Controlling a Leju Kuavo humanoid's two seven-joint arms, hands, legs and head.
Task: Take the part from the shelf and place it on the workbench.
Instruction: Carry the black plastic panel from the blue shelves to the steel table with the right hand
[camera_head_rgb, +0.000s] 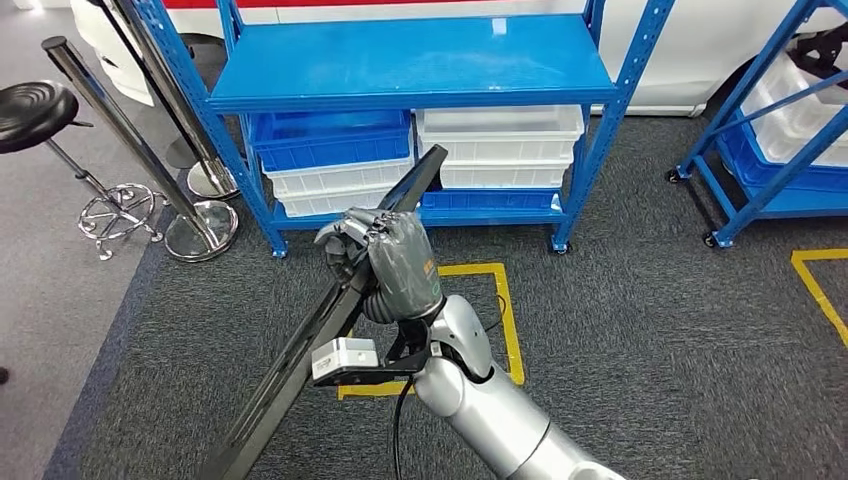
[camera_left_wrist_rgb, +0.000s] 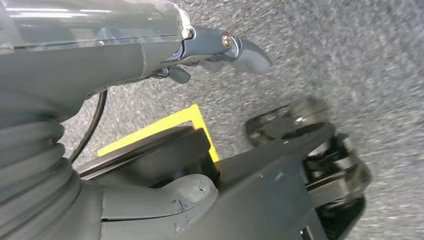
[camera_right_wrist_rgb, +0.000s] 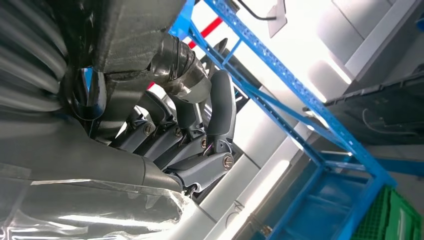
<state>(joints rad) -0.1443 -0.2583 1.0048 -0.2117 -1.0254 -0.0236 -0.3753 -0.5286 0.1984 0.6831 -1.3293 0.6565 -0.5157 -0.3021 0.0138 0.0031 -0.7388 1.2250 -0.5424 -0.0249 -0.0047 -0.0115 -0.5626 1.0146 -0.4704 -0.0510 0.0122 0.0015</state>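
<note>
Ahead of me stands a blue shelf rack (camera_head_rgb: 410, 62) on dark grey carpet (camera_head_rgb: 650, 330), with blue (camera_head_rgb: 330, 140) and white bins (camera_head_rgb: 500, 135) stacked beneath its bare top shelf. Yellow tape lines (camera_head_rgb: 505, 310) mark the floor. To my left I see a black stool (camera_head_rgb: 35, 110) and 2 chrome posts (camera_head_rgb: 130, 130); another blue rack (camera_head_rgb: 770, 130) stands at the right.

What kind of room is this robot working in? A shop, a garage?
Most likely a workshop or small warehouse. Blue steel shelving holds stacked blue and white plastic bins, yellow tape marks out zones on the grey carpet, and the right robot hand grips a long black part.
</note>
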